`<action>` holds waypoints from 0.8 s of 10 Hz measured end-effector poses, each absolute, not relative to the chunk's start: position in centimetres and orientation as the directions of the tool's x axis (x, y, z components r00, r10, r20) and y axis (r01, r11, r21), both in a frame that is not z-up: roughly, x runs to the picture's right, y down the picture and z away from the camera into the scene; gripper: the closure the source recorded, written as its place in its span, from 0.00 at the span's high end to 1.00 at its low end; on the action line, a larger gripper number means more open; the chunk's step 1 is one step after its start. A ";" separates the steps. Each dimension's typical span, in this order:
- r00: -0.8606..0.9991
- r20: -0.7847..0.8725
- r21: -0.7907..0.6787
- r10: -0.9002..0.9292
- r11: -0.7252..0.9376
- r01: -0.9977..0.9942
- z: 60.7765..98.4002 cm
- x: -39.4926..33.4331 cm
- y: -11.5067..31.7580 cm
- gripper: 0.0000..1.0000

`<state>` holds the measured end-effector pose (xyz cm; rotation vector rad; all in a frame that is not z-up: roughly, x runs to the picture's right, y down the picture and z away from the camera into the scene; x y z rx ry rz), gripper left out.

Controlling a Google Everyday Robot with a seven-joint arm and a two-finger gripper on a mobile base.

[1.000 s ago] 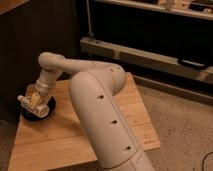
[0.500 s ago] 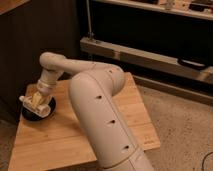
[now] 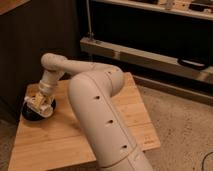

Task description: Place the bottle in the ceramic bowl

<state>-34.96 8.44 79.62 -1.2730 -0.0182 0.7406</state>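
Note:
The ceramic bowl [image 3: 34,114] is dark and glossy and sits at the far left edge of the wooden table [image 3: 60,135]. My gripper [image 3: 39,104] points down right over the bowl, its tip some way above the rim. A pale cream shape at the tip may be the bottle [image 3: 36,102], but I cannot separate it from the gripper. The gripper covers most of the bowl's inside.
My white arm [image 3: 95,105] runs from the lower middle across the table to the left. A dark cabinet [image 3: 30,45] stands behind the table. A metal shelf rail [image 3: 145,57] runs along the back right. Speckled floor [image 3: 185,130] lies to the right.
The gripper has stayed over the bowl, shifting only slightly. The bowl has not moved.

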 end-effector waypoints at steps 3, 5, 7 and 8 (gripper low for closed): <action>0.758 -0.402 -0.853 0.514 0.092 -0.515 79.9 -34.5 8.3 0.80; 0.758 -0.401 -0.853 0.515 0.092 -0.514 79.9 -34.5 8.3 0.80; 0.758 -0.401 -0.853 0.515 0.092 -0.514 79.9 -34.6 8.3 0.80; 0.757 -0.401 -0.852 0.515 0.092 -0.515 79.9 -34.5 8.3 0.80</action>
